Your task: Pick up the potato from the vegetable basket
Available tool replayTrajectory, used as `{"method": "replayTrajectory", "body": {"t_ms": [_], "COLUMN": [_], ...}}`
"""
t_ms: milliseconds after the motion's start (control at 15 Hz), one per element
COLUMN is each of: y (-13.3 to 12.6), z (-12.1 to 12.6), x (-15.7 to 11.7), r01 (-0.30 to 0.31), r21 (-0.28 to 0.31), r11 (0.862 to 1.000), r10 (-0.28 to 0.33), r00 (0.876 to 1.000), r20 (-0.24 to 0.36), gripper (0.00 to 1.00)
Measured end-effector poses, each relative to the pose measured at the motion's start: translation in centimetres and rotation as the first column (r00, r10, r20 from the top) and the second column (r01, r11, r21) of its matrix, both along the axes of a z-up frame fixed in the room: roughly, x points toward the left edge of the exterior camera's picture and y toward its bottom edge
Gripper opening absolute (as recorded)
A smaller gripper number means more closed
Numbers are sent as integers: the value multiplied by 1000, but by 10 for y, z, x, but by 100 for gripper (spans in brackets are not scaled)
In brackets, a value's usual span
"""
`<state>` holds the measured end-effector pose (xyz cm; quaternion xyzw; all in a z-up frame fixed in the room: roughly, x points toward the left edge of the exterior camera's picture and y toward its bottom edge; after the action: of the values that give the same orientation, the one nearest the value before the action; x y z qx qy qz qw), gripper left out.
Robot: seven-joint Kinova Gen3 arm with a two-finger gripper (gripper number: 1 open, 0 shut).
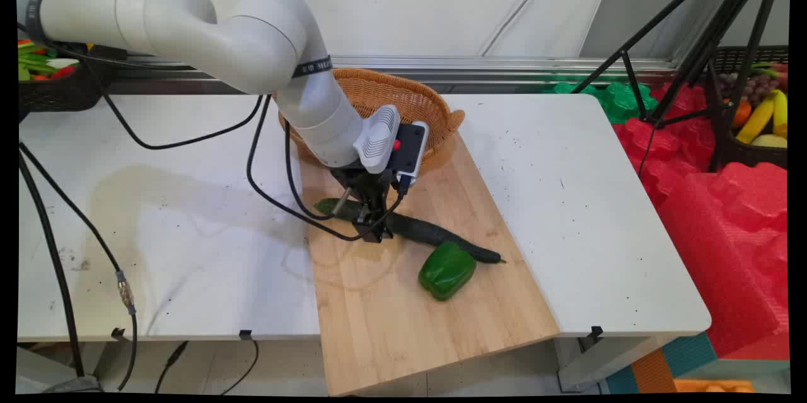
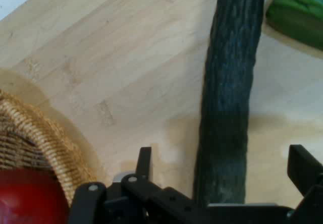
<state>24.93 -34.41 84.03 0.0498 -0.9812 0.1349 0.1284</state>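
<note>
Arm [image 1: 252, 50] bent down from upper left; claw [image 2: 222, 176] lowered, fingers [image 2: 144, 163] spread wide

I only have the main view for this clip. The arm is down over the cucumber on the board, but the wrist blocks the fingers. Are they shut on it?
Observer: No. In the hand view the gripper is open. The cucumber lies between its fingers, with bare board showing on both sides.
Operator: Anything in the basket? The arm covers it for me.
Observer: Yes, a red rounded thing shows inside the wicker basket. I cannot tell what it is.
</note>
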Motion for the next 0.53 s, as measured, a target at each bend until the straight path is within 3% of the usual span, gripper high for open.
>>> {"method": "replayTrajectory", "body": {"t_ms": [267, 533], "y": [8, 18], "z": [12, 41], "x": [7, 20], "r01": [-5, -38], "r21": [6, 2], "r11": [1000, 999], "r10": [5, 38], "r00": [1000, 997], "r20": [-17, -71], "gripper": [100, 100]}}
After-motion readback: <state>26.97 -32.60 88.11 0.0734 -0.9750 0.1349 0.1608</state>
